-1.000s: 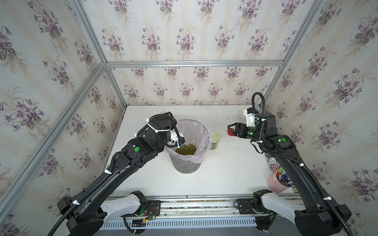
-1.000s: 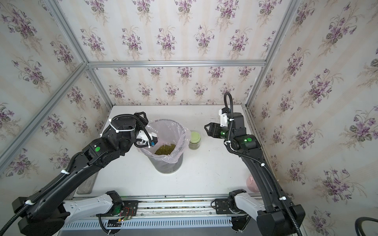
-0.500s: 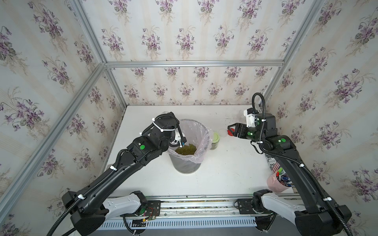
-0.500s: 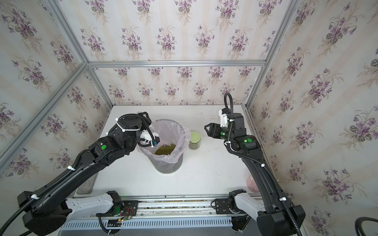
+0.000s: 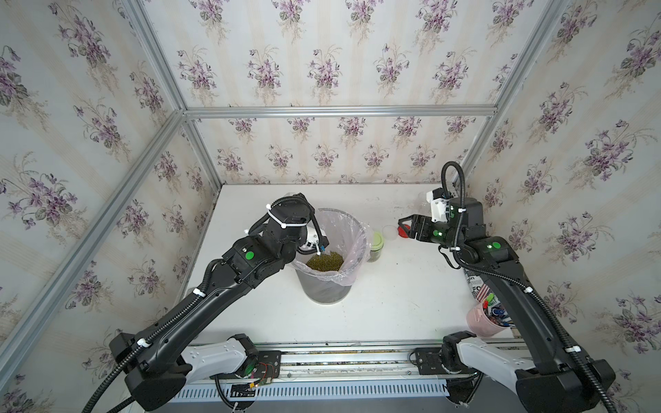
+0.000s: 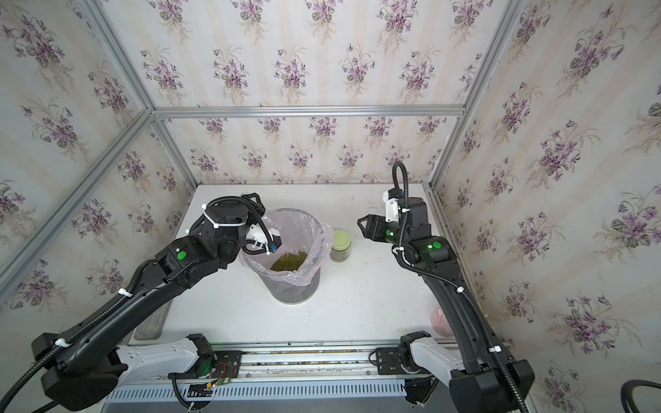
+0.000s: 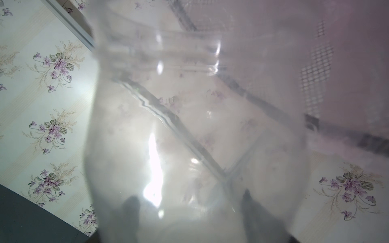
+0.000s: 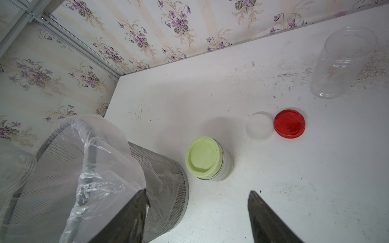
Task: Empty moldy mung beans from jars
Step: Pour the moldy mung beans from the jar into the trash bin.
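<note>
Left fingers [image 7: 131, 210] are kept clamped on the seemingly emptied jar [image 7: 189, 126], still over the bin [image 5: 322, 291] where the mung beans [image 5: 324, 260] now lie; right fingers [image 8: 128, 218] are held apart, 1 green-lidded jar [image 8: 205, 156] left unopened.

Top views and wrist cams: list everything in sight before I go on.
Bin: one, grey mesh with pinkish liner, table middle.
Beans: one heap, olive-green, inside bin.
Green-lid jar: one, clear, closed, beside bin.
Open jar: one, clear, empty, upright near back wall.
Held jar: one, clear, lidless, looks empty, at bin's rim.
White lid: one, loose on table, touching red lid.
Red lid: one, loose on table.
Cup: one, pink, holding pens, table's front right.
Can: one, black-and-white print, behind cup.
Left gripper: shut on held jar.
Right gripper: open, empty, above table.
</note>
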